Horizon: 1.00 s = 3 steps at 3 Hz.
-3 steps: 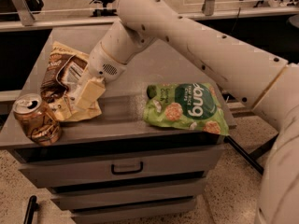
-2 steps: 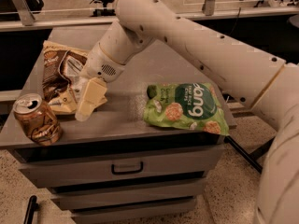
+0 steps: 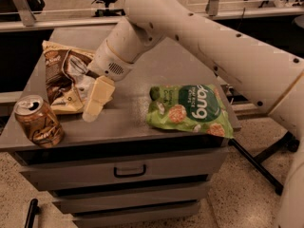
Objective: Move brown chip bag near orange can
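A grey metal cabinet [image 3: 128, 122] with stacked drawers filled the middle of the camera view, its flat top carrying everything else. A thick white robot arm [image 3: 190, 27] reached in from the right edge, crossed above the back of the top and bent down toward the left side.

On the right part of the top lay a large green foil snack bag with white lettering [image 3: 190, 109], flat, its lower right corner hanging slightly over the front edge.

On the left part sat the brown chip bag [image 3: 61, 77], a wrinkly dark brown foil packet with cream-yellow edges and a white label panel, crumpled, with its top toward the back.

The cream-coloured gripper [image 3: 95, 101] hung at the end of the arm against the bag's right edge, its tip low over the cabinet top. The claw was not clamped on the bag; whether it was apart or together could not be told.

The orange can [image 3: 38, 120], a small copper-coloured aluminium drink can with dark markings, stood upright at the front left corner, just beside the bag's lower edge.

A dark handle [image 3: 129, 171] sat on the top drawer.
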{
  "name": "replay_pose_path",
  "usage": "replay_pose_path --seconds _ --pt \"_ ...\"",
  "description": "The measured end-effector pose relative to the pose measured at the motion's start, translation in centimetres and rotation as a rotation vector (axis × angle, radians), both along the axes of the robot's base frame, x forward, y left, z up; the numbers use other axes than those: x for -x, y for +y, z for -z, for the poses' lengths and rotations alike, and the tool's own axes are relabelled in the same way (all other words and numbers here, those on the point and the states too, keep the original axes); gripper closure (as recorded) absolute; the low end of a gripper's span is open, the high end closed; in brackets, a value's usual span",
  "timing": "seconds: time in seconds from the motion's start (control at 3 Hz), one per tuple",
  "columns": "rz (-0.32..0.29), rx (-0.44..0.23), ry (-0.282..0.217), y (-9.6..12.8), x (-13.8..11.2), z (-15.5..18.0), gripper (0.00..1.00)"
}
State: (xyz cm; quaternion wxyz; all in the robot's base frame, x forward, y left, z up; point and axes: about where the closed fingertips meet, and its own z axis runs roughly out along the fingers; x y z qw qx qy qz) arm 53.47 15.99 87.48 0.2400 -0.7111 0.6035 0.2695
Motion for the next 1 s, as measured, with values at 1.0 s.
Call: replay_pose_path --seconds 1.0 --pt "0.206 0.004 -0.075 -8.4 -1.0 -1.9 0.00"
